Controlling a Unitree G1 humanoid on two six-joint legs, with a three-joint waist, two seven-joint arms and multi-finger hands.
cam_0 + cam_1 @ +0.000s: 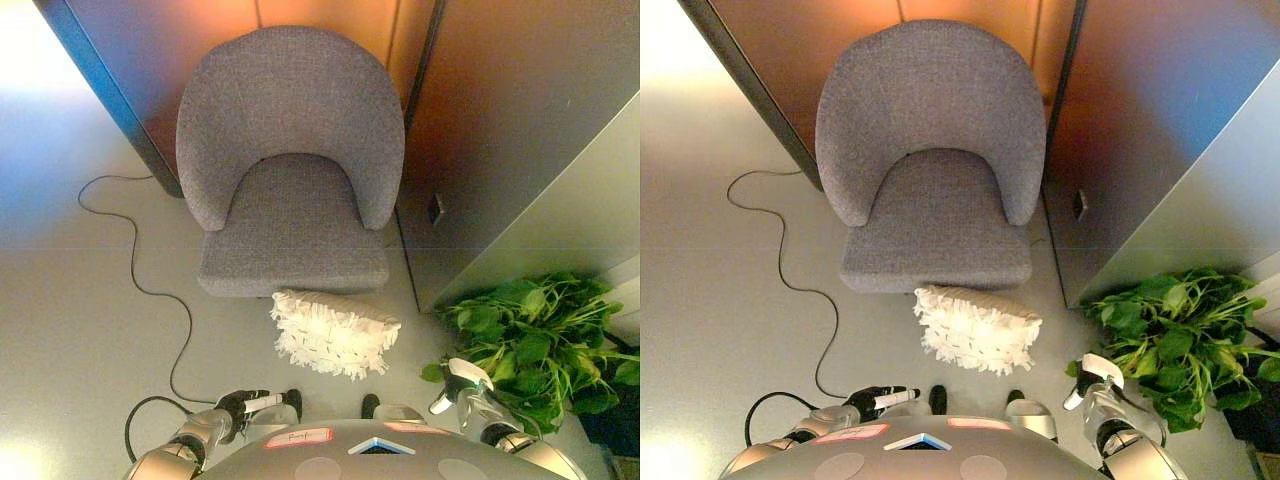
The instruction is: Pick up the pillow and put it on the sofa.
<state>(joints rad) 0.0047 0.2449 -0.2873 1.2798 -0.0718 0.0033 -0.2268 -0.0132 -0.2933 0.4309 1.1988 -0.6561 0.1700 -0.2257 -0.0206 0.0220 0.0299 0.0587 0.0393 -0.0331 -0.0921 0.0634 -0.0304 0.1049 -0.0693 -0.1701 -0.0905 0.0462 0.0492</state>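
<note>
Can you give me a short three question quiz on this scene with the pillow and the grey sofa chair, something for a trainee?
1. True or false: the pillow already lies on the seat of the sofa.
2. Multiple choice: the green plant stands nearest to A) the left hand, B) the right hand, C) the sofa's backrest.
3. Short answer: what is either hand holding?

Key
1. False. The pillow lies on the floor, just in front of the sofa's front edge.
2. B. The plant is on the robot's right, beside the right hand.
3. Nothing. Both hands hang low near the body, apart from the pillow.
</note>
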